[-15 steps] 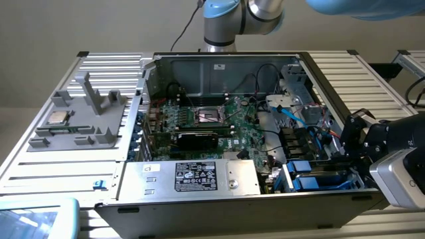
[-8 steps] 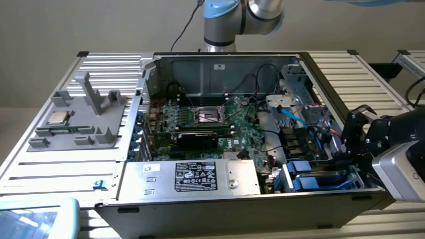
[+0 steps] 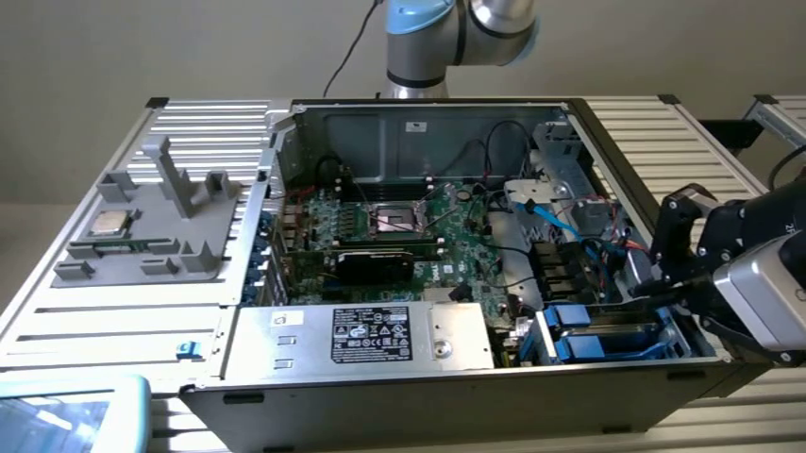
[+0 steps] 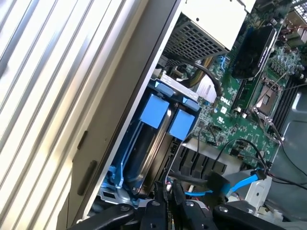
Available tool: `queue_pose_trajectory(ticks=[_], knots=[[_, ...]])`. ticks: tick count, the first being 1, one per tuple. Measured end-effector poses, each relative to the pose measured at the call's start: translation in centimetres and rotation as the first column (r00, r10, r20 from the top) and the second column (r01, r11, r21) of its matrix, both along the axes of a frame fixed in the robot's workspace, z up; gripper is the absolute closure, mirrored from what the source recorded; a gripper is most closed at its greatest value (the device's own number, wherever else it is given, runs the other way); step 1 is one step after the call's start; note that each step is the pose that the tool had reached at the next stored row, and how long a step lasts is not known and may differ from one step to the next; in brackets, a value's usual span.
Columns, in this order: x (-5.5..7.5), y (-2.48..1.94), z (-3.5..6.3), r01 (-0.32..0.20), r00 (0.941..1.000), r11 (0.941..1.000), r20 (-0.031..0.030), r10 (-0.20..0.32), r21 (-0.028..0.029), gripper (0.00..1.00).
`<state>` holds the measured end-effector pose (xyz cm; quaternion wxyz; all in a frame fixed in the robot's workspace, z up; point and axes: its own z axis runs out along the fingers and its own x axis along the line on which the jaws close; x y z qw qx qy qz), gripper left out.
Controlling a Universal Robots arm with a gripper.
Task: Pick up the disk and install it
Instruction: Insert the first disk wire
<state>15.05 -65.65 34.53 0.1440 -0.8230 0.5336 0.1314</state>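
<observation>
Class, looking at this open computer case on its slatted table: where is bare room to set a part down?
Bare: slatted metal table between the grey plastic fixture and the exterior view's lower edge; also the slats on the exterior view's right of the open black computer case. Crowded: the green motherboard, its cables, the blue drive frames.

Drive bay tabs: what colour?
The tabs are bright blue; the wrist view shows them best.

Plain grey wall (image 3: 189, 47); slatted metal table (image 3: 75, 321).
</observation>
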Motion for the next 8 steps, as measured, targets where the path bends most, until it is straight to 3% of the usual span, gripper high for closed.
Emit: queue_pose_trajectory(ticks=[4,8], knots=[[0.0,0.63,0.92,0.0,1.0,0.9997,0.0019,0.0,-0.0231,0.84],[0.0,1.15,1.58,0.0,1.0,0.9985,0.0048,0.0,-0.0547,0.84]])
